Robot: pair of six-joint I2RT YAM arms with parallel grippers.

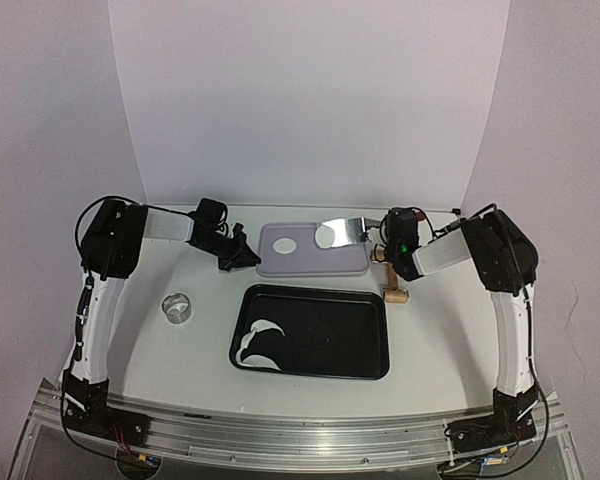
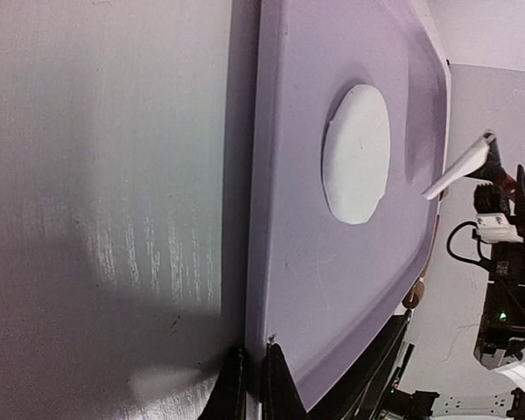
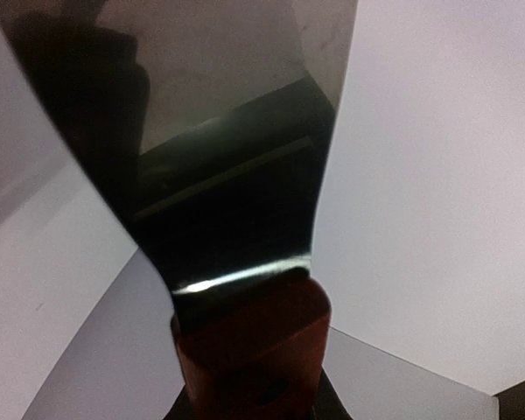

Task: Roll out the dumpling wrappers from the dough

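Note:
A round white dumpling wrapper [image 1: 286, 243] lies on the lavender tray [image 1: 310, 266]; it also shows in the left wrist view [image 2: 357, 153]. A second wrapper [image 1: 326, 236] rests on the metal blade of a scraper [image 1: 348, 232] held just above that tray. My right gripper [image 1: 388, 236] is shut on the scraper's red-brown handle [image 3: 254, 346]; the blade [image 3: 219, 131] fills the right wrist view. My left gripper [image 1: 244, 256] is shut on the tray's left rim [image 2: 264, 289], its fingertips [image 2: 280, 385] pinching it. Curved white dough scraps [image 1: 260, 340] lie in the black tray [image 1: 370, 335].
A wooden rolling pin [image 1: 392, 290] lies right of the lavender tray, partly under my right arm. A small metal ring cutter [image 1: 177, 307] stands on the table to the left of the black tray. The white backdrop closes the far side.

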